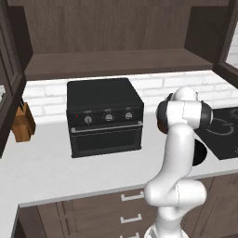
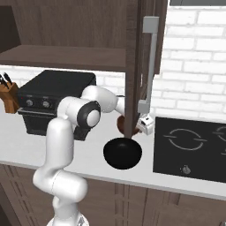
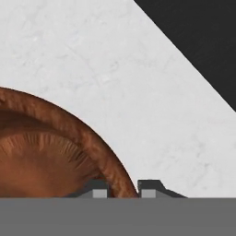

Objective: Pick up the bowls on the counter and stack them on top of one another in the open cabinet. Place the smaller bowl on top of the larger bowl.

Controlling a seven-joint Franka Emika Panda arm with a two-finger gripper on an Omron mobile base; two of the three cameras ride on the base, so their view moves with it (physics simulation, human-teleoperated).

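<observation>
Hand view: jaws narrow, pinching the brown bowl's (image 3: 50, 147) rim at three o'clock, one tip inside, one outside. Bowl sits on the white surface (image 3: 138, 92); black bowl (image 2: 122, 153) nearby.

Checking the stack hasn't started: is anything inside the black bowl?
Nothing shows inside the larger bowl; its dark interior looks bare. The smaller bowl sits behind it on the counter, partly hidden by the cabinet door.

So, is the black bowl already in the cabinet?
No, the black bowl sits on the white counter, below the cabinet shelf.
</observation>
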